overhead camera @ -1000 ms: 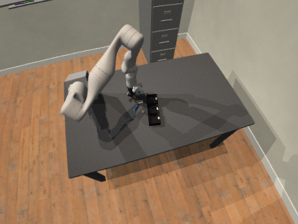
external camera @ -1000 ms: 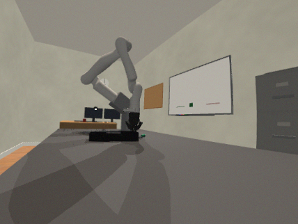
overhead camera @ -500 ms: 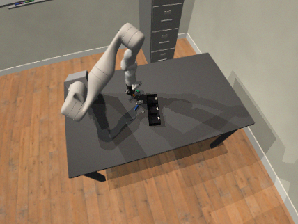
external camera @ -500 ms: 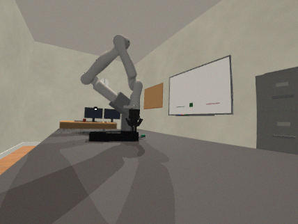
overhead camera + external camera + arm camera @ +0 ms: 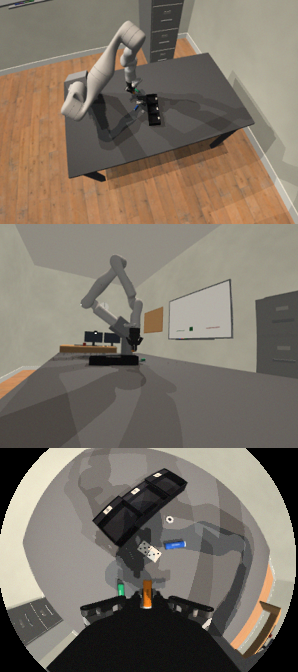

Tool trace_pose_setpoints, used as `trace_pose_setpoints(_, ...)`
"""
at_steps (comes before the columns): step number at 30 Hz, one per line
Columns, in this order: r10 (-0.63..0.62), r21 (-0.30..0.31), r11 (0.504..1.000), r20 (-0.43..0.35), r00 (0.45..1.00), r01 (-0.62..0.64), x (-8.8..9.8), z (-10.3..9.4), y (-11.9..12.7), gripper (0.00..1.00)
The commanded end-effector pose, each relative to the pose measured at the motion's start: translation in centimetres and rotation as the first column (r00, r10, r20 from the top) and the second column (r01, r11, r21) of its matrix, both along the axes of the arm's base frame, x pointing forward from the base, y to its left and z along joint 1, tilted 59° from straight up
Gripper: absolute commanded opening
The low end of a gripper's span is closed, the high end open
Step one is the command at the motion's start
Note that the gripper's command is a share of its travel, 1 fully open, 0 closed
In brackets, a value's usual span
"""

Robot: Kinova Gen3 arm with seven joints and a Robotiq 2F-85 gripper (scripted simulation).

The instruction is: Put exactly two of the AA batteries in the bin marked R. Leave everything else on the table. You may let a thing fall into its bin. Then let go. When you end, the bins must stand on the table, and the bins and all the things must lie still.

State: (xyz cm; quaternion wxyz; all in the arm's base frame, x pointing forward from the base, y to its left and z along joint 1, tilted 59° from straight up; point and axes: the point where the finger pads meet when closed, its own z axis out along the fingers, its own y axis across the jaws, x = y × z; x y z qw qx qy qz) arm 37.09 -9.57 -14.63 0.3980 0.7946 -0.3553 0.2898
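Our black two-finger gripper point(image 5: 147, 599) is nearly shut on a slim orange AA battery point(image 5: 147, 593), raised above the dark grey table point(image 5: 195, 104). We should carry it level over the row of black bins point(image 5: 136, 504) and release low over the one marked R (we cannot read the labels).
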Motion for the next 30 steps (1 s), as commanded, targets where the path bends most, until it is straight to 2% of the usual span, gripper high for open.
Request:
trace_pose_setpoints(1, 0.003, -0.003, 1.000, -0.002, 1.000, -0.003, 0.1, 0.3, 0.2, 0.09)
trace_pose_setpoints(10, 0.002, 0.002, 1.000, 0.001, 1.000, -0.002, 0.1, 0.1, 0.2, 0.09)
trace_pose_setpoints(12, 0.002, -0.003, 1.000, -0.005, 1.000, -0.002, -0.3, 0.7, 0.9, 0.09)
trace_pose_setpoints(18, 0.003, -0.003, 1.000, -0.001, 1.000, -0.003, -0.1, 0.7, 0.9, 0.09)
trace_pose_setpoints(30, 0.008, -0.007, 1.000, -0.003, 1.000, -0.008, 4.4, 6.2, -1.7, 0.09)
